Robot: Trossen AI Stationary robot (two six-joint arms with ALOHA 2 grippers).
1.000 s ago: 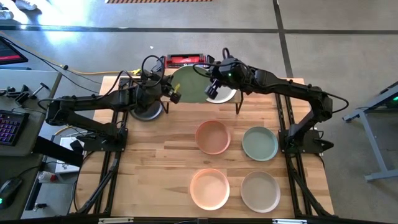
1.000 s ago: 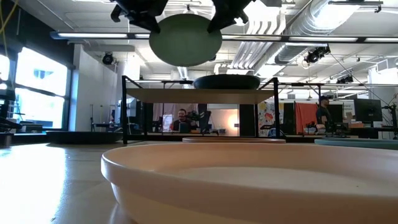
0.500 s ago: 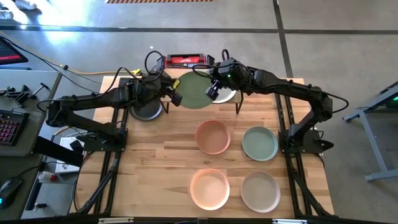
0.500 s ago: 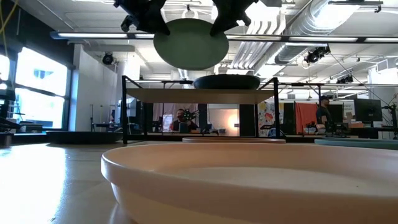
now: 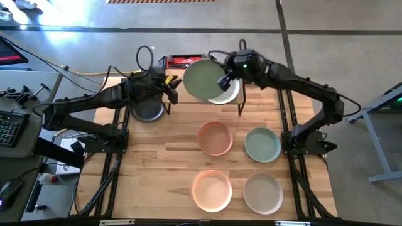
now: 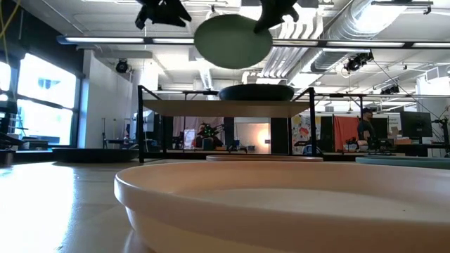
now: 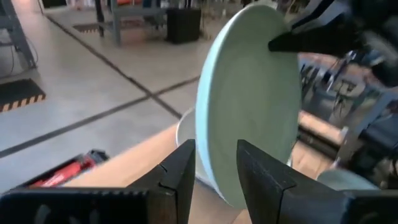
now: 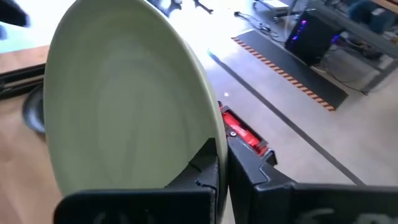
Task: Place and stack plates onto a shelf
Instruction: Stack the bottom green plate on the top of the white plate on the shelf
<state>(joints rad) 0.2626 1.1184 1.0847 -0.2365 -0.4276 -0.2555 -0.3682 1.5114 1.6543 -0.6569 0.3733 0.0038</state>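
High view, upper centre: right gripper (image 5: 225, 81) pinches green plate (image 5: 204, 80) above shelf (image 5: 240, 100); left gripper (image 5: 168, 94) spread, clear. Next, you lower it level onto the white plate (image 5: 231, 95).

Bright, even indoor light. In the low view, ceiling strip lights (image 6: 176, 41) and a window (image 6: 46, 98) glare, and the nearest plate (image 6: 281, 204) is soft. The left wrist view is motion-blurred. Soft shadows lie on the tabletop (image 5: 157, 169).
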